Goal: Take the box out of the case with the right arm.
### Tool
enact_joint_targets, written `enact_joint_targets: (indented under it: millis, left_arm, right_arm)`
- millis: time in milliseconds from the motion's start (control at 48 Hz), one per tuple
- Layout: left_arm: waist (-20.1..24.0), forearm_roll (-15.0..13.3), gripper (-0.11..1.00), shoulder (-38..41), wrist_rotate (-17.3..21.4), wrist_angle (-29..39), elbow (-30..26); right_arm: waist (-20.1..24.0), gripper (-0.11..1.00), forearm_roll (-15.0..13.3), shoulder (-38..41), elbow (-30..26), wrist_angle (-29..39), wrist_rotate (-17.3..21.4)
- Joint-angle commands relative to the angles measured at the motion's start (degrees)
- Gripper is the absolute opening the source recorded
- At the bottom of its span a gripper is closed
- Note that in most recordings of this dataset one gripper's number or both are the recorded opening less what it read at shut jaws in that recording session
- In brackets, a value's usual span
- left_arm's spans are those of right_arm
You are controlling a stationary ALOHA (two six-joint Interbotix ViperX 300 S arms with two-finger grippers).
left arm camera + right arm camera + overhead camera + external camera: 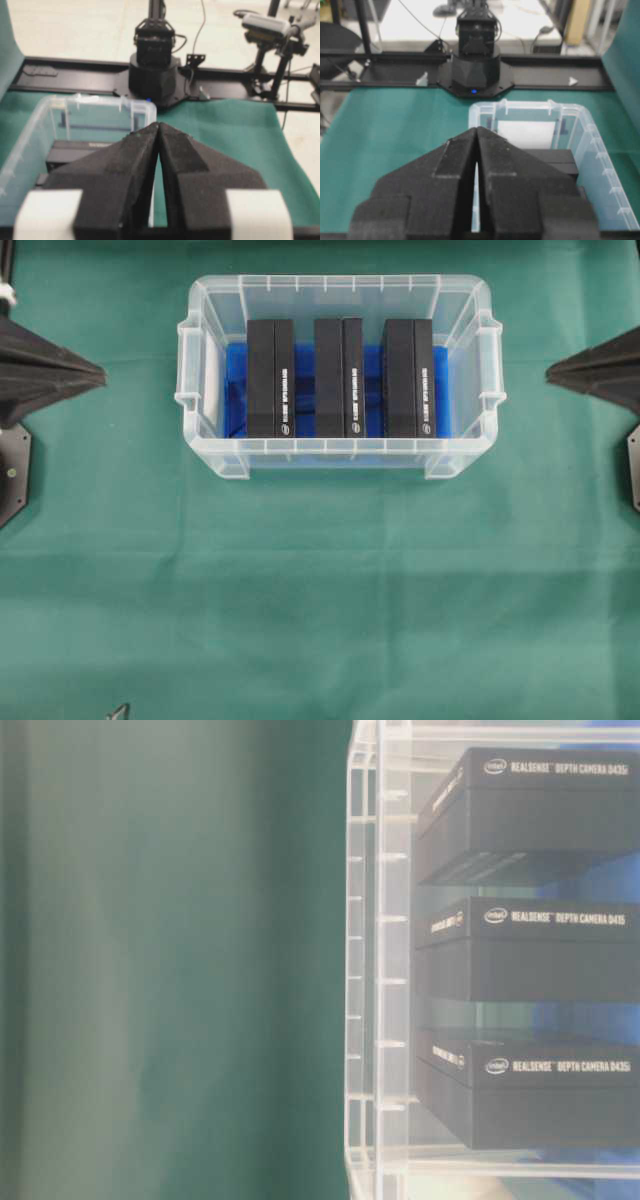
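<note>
The clear plastic case (210, 455) stands on the green cloth at the upper middle, blue cloth on its bottom. Three black boxes stand side by side in it: a left one (270, 378), a middle one (338, 377) and a right one (408, 378). White lettering shows on the boxes (555, 945) in the table-level view. My right gripper (550, 371) is at the right edge, level with the case and well apart from it, shut and empty (477, 129). My left gripper (102, 371) mirrors it at the left edge, tips together (158, 124).
The green cloth (320, 590) covers the whole table. The opposite arm's base (476, 70) stands beyond the case (600, 165) in the right wrist view. A black frame rail and camera stands (270, 35) lie past the cloth's edge.
</note>
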Motion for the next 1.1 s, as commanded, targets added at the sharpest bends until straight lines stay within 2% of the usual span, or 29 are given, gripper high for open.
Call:
enact_joint_targets:
  millis: [0,63,229,333,542,750,855,980,1084]
  left_arm:
    - [-0.2,0.3,0.02,1.0,-0.2,5.2,-5.3]
    - [-0.3,0.3,0.02,1.2,-0.2,7.5,-6.8]
    - [-0.2,0.3,0.02,1.5,-0.4,10.5,-7.4]
    - [-0.3,0.2,0.02,1.7,-0.6,15.6,-7.9]
    - [-1.9,0.0,0.02,3.8,-3.2,35.2,-11.9]
    - [-4.6,0.1,0.02,5.6,-7.7,52.2,-15.6]
    - [-5.4,0.0,0.02,6.3,-10.2,60.1,-16.6]
    - [-5.6,0.1,0.02,7.2,-12.6,66.8,-17.1]
    - [-5.6,0.0,0.02,7.7,-13.3,68.5,-17.3]
  right_arm:
    - [-0.3,0.02,0.0,1.2,-4.9,4.5,0.6]
    - [-0.4,0.02,0.0,1.9,-6.8,7.3,0.7]
    - [-0.3,0.02,0.0,2.7,-7.6,10.9,1.0]
    - [-0.4,0.02,0.0,3.1,-8.0,15.9,1.6]
    - [-0.5,0.02,0.0,4.6,-10.6,32.7,5.6]
    - [-0.5,0.02,-0.3,7.5,-14.8,55.1,12.1]
    - [-0.5,0.02,-0.3,9.2,-15.7,64.1,14.8]
    - [-0.5,0.02,-0.3,11.2,-16.8,72.4,17.3]
    - [-0.5,0.02,-0.4,12.0,-17.3,75.0,18.0]
